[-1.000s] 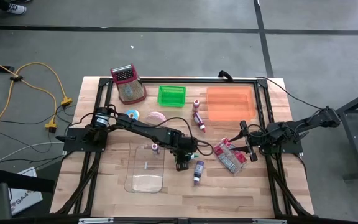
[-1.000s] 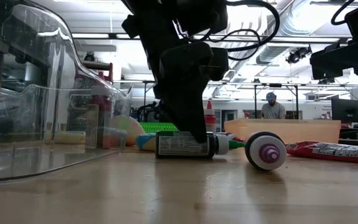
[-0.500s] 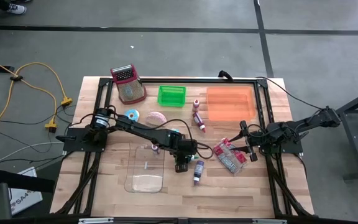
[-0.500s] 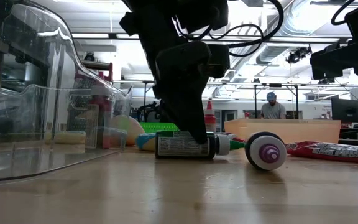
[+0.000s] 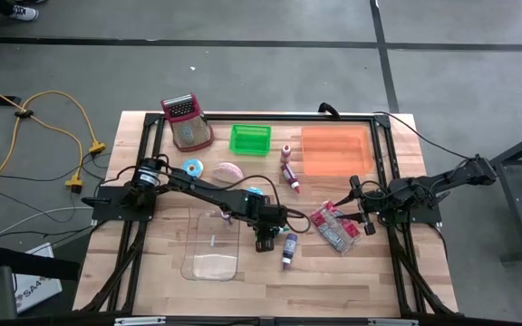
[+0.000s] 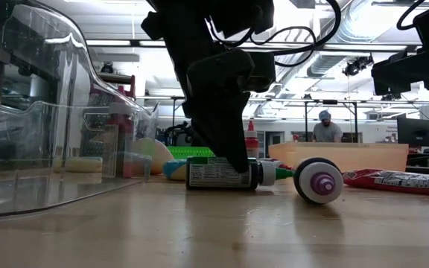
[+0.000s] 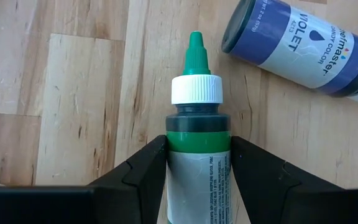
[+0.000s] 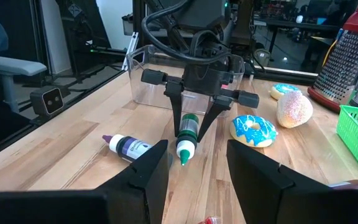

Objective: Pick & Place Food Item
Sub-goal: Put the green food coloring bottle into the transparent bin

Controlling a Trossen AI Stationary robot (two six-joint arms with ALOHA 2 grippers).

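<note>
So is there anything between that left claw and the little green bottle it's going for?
Nothing visible. The left gripper already has its fingers against both sides of the green-capped bottle, which lies on the wooden table. The violet bottle lies close by, off to one side and clear of the fingers.

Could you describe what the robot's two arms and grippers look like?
Both arms are black and slender, with black cables looping along them. The left gripper and right gripper each have two dark, wedge-shaped fingers. A small teal light glows on the left arm.
</note>
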